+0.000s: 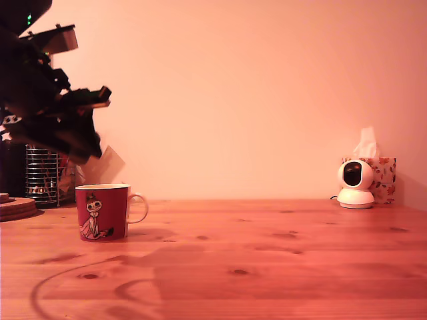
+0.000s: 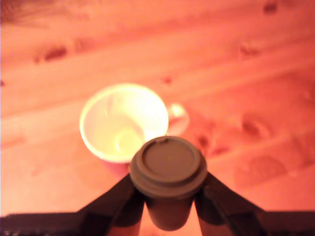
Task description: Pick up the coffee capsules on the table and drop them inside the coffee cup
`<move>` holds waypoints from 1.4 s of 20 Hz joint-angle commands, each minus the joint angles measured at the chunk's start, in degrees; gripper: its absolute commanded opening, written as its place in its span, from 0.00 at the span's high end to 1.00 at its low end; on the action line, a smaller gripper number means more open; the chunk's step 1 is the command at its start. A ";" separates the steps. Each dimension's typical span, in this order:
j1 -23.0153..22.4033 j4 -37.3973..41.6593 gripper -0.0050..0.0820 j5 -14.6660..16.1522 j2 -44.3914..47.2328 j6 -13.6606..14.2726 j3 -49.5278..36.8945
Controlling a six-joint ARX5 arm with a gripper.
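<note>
Orange-brown pine made up the worktop (image 1: 267,267), and on it, toward the exterior view's left, stood your red coffee cup (image 1: 101,212), looking empty inside. Your gripper (image 2: 169,209) hung above it, clamped on one coffee capsule (image 2: 168,167) just off the rim. You were at the carry step, I judge: next, centre the capsule over the mouth, then release.
</note>
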 commanded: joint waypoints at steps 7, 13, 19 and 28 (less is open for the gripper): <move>2.99 7.65 0.76 -0.24 4.13 -1.22 0.00; 3.21 13.25 0.76 -0.22 9.09 -1.18 0.00; 3.50 18.25 0.76 -0.22 12.72 -1.14 0.02; 5.33 23.04 0.76 -0.17 17.77 1.01 2.80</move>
